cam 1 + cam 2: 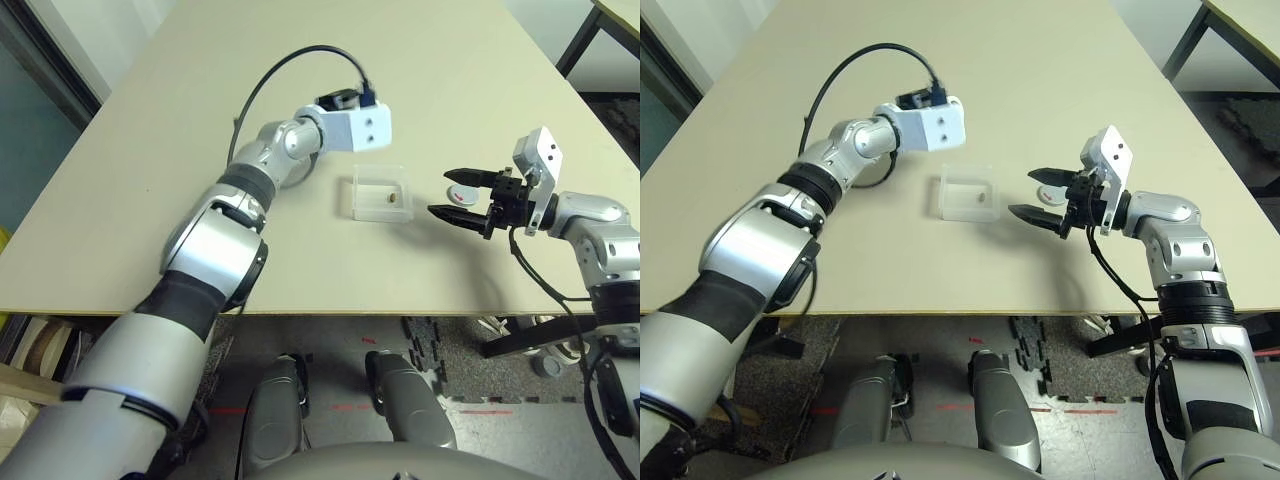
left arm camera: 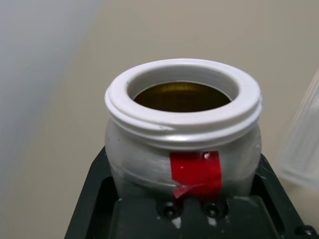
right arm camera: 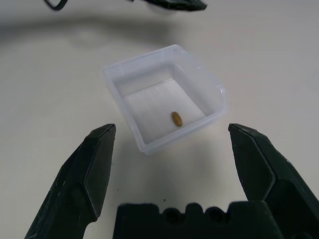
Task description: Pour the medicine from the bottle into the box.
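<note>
Now brownish-orange pill (image 3: 176,118) lies in clear box (image 3: 149,67); left pincer (image 2: 184,209) pinching uncapped bottle (image 2: 183,129); right pincer (image 3: 172,149) spread.

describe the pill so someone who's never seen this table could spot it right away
On the tan table, find the small clear square box between the two arms, just ahead of the open right gripper. The pill lies on the box's floor. It is a tiny brownish-orange oval, the only coloured thing inside the frosted plastic.
</note>
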{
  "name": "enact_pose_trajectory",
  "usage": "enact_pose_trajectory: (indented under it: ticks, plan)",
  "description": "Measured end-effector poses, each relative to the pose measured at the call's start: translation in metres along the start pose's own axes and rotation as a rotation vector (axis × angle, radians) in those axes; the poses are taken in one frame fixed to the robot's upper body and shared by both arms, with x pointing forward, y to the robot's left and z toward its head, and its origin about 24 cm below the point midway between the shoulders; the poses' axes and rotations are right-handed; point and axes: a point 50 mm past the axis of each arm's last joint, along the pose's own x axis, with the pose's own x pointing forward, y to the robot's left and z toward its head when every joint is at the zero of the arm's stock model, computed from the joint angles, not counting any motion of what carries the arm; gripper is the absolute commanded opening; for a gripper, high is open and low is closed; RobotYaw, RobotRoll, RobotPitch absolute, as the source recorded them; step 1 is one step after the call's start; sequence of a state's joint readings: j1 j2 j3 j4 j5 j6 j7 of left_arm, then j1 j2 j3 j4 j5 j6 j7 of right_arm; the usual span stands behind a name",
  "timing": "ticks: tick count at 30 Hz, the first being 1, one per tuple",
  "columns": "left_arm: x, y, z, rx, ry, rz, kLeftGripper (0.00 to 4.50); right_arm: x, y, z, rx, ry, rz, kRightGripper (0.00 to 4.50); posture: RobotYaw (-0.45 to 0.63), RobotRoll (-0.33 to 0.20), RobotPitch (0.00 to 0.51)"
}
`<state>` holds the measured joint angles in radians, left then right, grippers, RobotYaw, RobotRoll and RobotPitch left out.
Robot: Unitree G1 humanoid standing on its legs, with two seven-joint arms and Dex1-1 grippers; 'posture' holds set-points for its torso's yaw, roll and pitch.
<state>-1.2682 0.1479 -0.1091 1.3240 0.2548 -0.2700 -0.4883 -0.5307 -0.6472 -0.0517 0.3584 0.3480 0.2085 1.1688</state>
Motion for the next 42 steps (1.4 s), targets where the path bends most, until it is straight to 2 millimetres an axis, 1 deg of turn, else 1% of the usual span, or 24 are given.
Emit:
enact_pose_trajectory:
  ticks: [3, 4, 7, 12, 15, 18, 23, 32, 39, 42]
  plan:
    - [-0.002, 0.002, -0.003, -0.199, -0.064, 0.04, 2.61, 0.001, 0.0, 0.001, -0.008, 0.003, 0.008, 4.5, -0.18, 0.0, 0.143]
    - [-0.004, 0.003, -0.005, -0.242, -0.074, 0.051, 2.61, 0.001, 0.0, 0.001, -0.011, 0.005, 0.01, 4.5, -0.18, 0.0, 0.143]
    - [-0.009, 0.004, -0.016, -0.333, -0.087, 0.093, 2.61, 0.001, 0.0, 0.001, -0.012, 0.008, 0.013, 4.5, -0.18, 0.0, 0.142]
    - [-0.015, -0.003, -0.039, -0.432, -0.072, 0.14, 2.61, 0.001, 0.0, 0.001, -0.016, 0.013, 0.015, 4.5, -0.18, 0.0, 0.142]
    - [-0.018, -0.009, -0.048, -0.447, -0.063, 0.149, 2.61, 0.001, 0.0, 0.001, -0.017, 0.014, 0.016, 4.5, -0.18, 0.0, 0.143]
    - [-0.019, -0.013, -0.052, -0.468, -0.074, 0.165, 2.61, 0.001, 0.0, 0.001, -0.017, 0.015, 0.018, 4.5, -0.19, 0.0, 0.145]
    - [-0.017, -0.015, -0.05, -0.481, -0.107, 0.181, 2.61, 0.0, 0.0, 0.001, -0.012, 0.02, 0.021, 4.5, -0.19, 0.0, 0.147]
    - [-0.014, -0.023, -0.051, -0.5, -0.111, 0.182, 2.61, -0.002, 0.0, 0.002, -0.013, 0.027, 0.021, 4.5, -0.19, 0.0, 0.157]
    - [-0.017, -0.028, -0.059, -0.511, -0.099, 0.185, 2.61, -0.002, 0.0, 0.001, -0.012, 0.028, 0.022, 4.5, -0.2, 0.0, 0.16]
    - [-0.017, -0.028, -0.059, -0.512, -0.098, 0.186, 3.72, -0.002, 0.0, 0.001, -0.011, 0.029, 0.022, 4.5, -0.2, 0.0, 0.161]
